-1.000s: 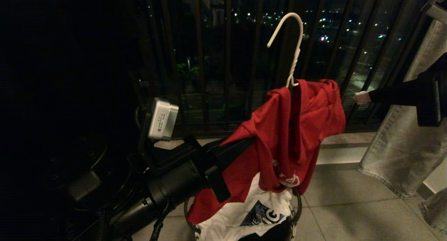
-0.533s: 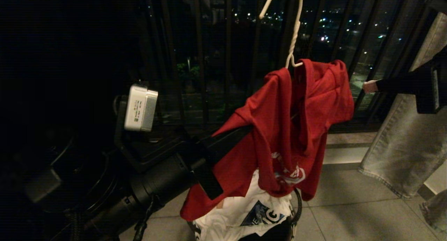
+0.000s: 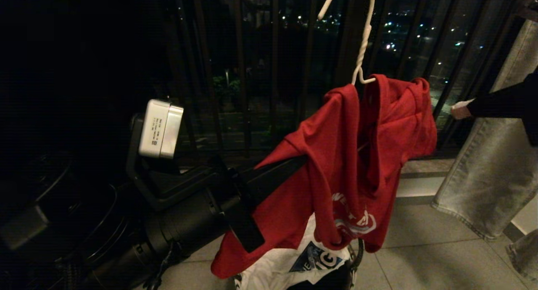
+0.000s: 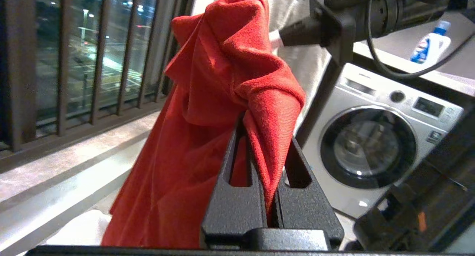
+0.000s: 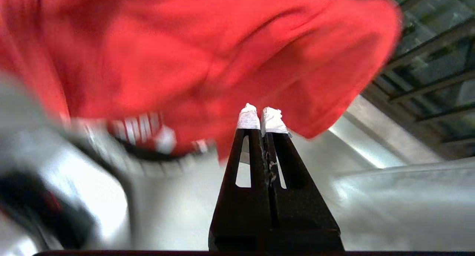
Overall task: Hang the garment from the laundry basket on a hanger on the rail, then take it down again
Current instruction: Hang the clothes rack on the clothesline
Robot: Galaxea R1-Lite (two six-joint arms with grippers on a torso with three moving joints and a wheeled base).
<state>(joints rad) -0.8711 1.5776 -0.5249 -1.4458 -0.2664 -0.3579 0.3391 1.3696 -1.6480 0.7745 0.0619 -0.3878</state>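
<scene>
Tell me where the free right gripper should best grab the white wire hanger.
Probably the twisted neck of the white wire hanger, coming from the right gripper's side. It stands bare and near upright above the red T-shirt; the shoulders are buried in cloth, and the left gripper already pinches the shirt on the other side.
</scene>
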